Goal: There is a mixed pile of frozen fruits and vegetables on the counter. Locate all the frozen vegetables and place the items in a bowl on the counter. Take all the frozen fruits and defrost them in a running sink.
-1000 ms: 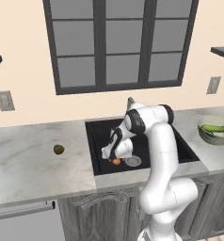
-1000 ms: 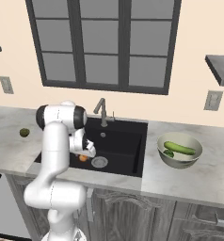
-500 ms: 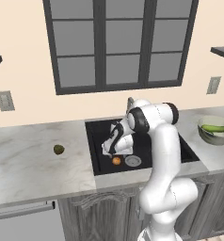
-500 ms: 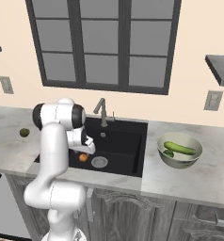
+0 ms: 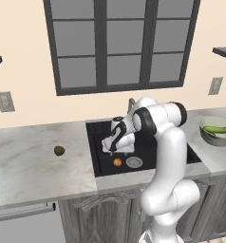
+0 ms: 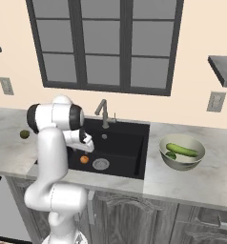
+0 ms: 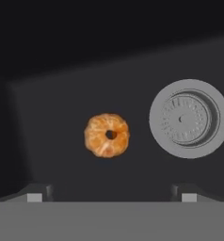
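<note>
The orange fruit lay loose on the floor of the sink, with the round metal drain just beside it at about three o'clock in the hand view. The jaws hung above it, spread wide and holding nothing. The olive-brown fruit sat alone on the bench, well apart from the basin at nine o'clock in the left base view; it remained to be taken to the sink. It looked small, round, hard and probably light, likely to roll or squirt sideways, so a pinch across its widest middle from straight above seemed safest. Open slab lay all round it. The sink's near wall and rim would need clearing on the way out, and the faucet stood at the basin's far edge. The bowl at the far end held the cucumber and the dark green piece
</note>
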